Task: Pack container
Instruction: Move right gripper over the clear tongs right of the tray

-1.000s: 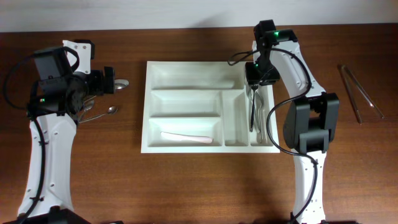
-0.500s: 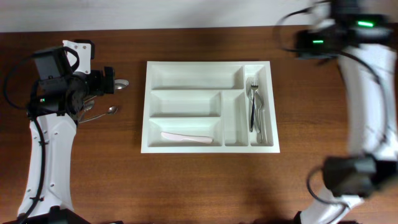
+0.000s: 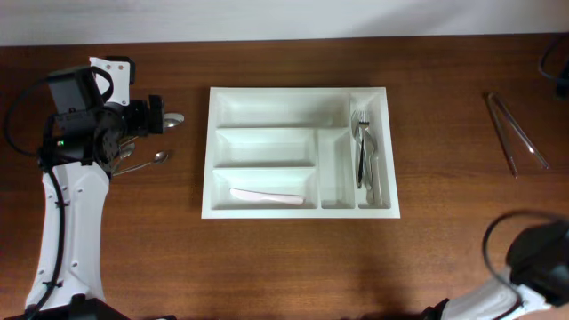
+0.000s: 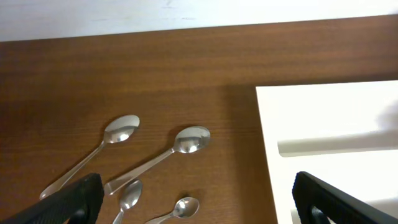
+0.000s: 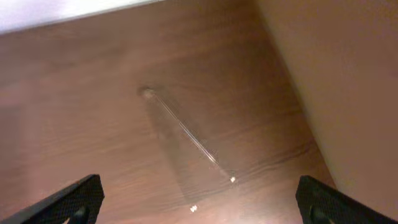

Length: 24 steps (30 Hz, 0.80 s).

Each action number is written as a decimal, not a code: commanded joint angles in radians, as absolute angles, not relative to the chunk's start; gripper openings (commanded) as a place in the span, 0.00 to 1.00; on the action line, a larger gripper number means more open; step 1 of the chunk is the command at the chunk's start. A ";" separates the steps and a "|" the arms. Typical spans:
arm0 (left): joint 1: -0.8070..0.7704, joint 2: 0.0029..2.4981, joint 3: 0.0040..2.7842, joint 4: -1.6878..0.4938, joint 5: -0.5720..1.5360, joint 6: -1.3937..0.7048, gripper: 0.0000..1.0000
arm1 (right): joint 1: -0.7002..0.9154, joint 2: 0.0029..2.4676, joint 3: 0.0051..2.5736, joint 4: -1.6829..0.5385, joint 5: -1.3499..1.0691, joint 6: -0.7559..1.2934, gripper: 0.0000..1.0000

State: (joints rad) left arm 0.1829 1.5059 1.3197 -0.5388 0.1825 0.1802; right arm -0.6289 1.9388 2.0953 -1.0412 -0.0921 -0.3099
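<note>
Overhead had the tray (image 3: 267, 148) sitting in the middle of the table (image 3: 444, 249), with forks (image 3: 365, 160) in its outer right narrow slot and one pale utensil (image 3: 267, 196) in the bottom wide one. The left gripper (image 4: 199, 205) hung just left of the tray over loose spoons (image 4: 186, 140) (four in the wrist view), fingers spread wide. The right gripper (image 5: 205, 208) was out by the table's right edge above clear tongs (image 5: 186, 134), fingers spread wide too.
</note>
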 commanded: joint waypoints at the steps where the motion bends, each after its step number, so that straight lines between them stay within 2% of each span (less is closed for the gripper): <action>1: 0.186 1.515 1.341 -0.539 0.176 0.196 0.99 | -0.638 2.091 2.075 -1.027 -0.159 -0.448 0.98; 7: 0.186 1.515 1.341 -0.539 0.176 0.196 0.99 | -0.610 2.259 2.075 -1.006 -0.160 -0.547 0.92; 11: 0.186 1.515 1.341 -0.539 0.176 0.196 0.99 | -0.595 2.298 2.075 -0.987 -0.146 -0.573 0.85; 14: 0.186 1.515 1.341 -0.539 0.176 0.196 0.99 | -0.590 2.316 2.075 -0.968 -0.139 -0.572 0.76; 24: 0.186 1.515 1.341 -0.539 0.176 0.196 0.99 | -0.568 2.377 2.075 -0.954 -0.146 -0.572 0.76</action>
